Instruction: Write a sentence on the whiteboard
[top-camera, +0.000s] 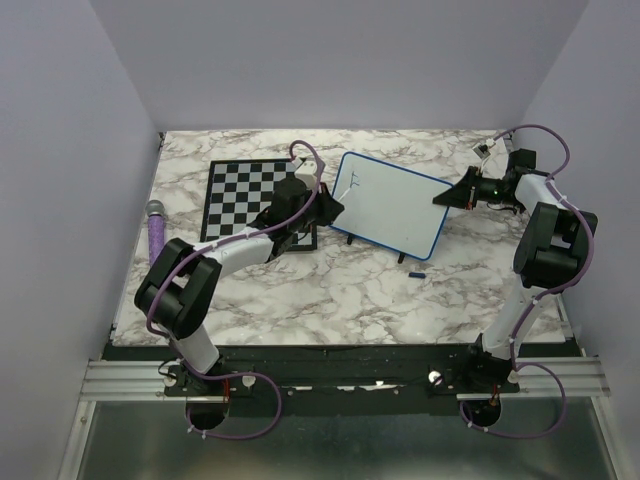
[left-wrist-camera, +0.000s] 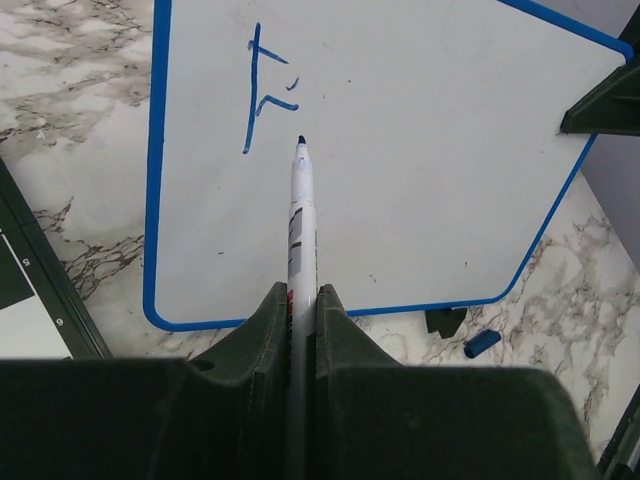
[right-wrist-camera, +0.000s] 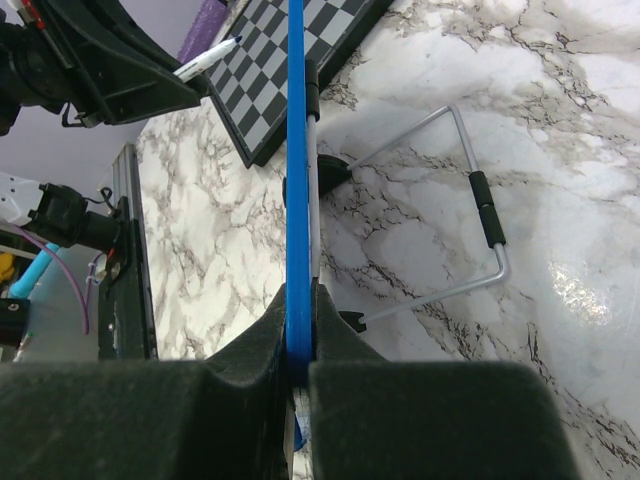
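Observation:
The whiteboard (top-camera: 392, 204) with its blue frame stands tilted on the marble table, right of the chessboard. One blue letter F (left-wrist-camera: 262, 85) is written near its top left corner; no more of the sentence shows. My left gripper (left-wrist-camera: 302, 300) is shut on a white marker (left-wrist-camera: 301, 215), whose blue tip hovers just below that letter, close to the board. My right gripper (right-wrist-camera: 303, 300) is shut on the whiteboard's blue edge (right-wrist-camera: 297, 150) at its right side. In the right wrist view the board is seen edge-on, with its wire stand (right-wrist-camera: 470, 210) behind it.
A black-and-white chessboard (top-camera: 250, 195) lies left of the whiteboard, under my left arm. A purple object (top-camera: 157, 230) lies at the table's left edge. The blue marker cap (top-camera: 417, 273) lies on the marble in front of the board.

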